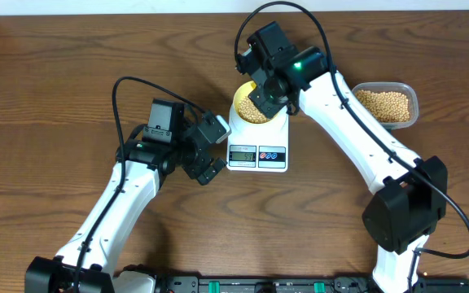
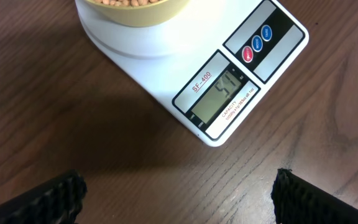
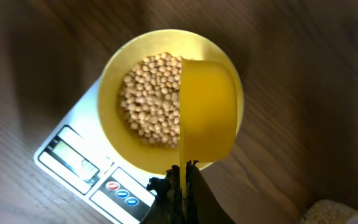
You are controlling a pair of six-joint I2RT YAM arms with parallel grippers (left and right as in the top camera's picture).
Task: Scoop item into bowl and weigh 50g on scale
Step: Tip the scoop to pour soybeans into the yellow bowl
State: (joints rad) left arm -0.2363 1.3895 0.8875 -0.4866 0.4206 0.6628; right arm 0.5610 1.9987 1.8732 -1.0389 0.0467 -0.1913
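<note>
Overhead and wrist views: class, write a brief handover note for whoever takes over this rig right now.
Left tool: open, empty, low over the table to the left of the scale.
Right tool: shut on the yellow scoop, which is tipped over the bowl.
Things: the bowl sits on the scale and holds beans; more beans are in the clear container beside the right arm.
Done: beans scooped into the bowl.
Left: check the display, whose digits are unclear, adjust the amount, and set the scoop down.
</note>
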